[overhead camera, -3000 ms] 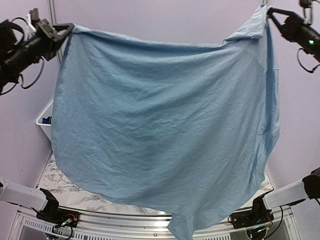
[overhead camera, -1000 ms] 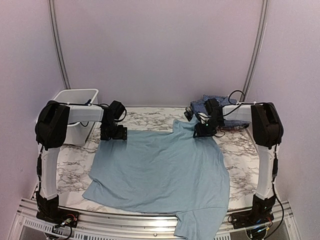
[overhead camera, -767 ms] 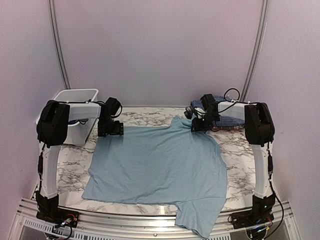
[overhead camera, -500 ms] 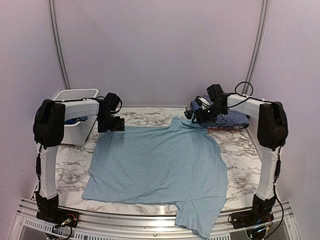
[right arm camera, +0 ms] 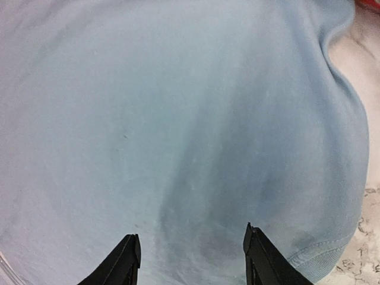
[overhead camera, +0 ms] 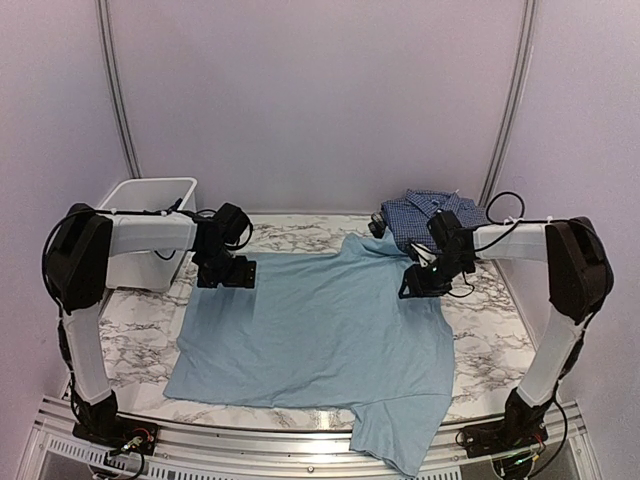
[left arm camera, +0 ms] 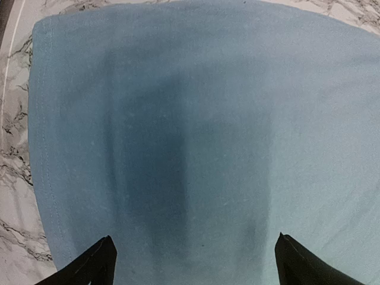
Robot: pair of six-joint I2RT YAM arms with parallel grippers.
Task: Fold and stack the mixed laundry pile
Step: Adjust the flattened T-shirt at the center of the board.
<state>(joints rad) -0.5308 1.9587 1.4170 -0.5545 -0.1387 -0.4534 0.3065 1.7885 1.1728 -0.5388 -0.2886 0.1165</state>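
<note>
The light blue T-shirt [overhead camera: 320, 330] lies spread flat on the marble table [overhead camera: 140, 330], one sleeve hanging over the near edge. My left gripper [overhead camera: 228, 272] hovers low over the shirt's far left corner, open wide; in the left wrist view the shirt [left arm camera: 202, 119] fills the gap between the fingers of the gripper [left arm camera: 195, 261]. My right gripper [overhead camera: 418, 283] is open over the shirt's right side, by the far shoulder. The right wrist view shows plain cloth [right arm camera: 178, 119] under the gripper [right arm camera: 191, 249], nothing pinched. A folded navy check shirt [overhead camera: 432, 212] sits at the back right.
A white plastic bin [overhead camera: 150, 200] stands at the back left corner, beside the left arm. Bare marble [left arm camera: 15, 148] shows left of the shirt's hem, and more marble [right arm camera: 368, 119] past its right edge. Purple walls close in on three sides.
The T-shirt, held up high by both grippers three seconds ago, now lies flat and released. The right gripper has moved well down and toward the middle; so has the left.
</note>
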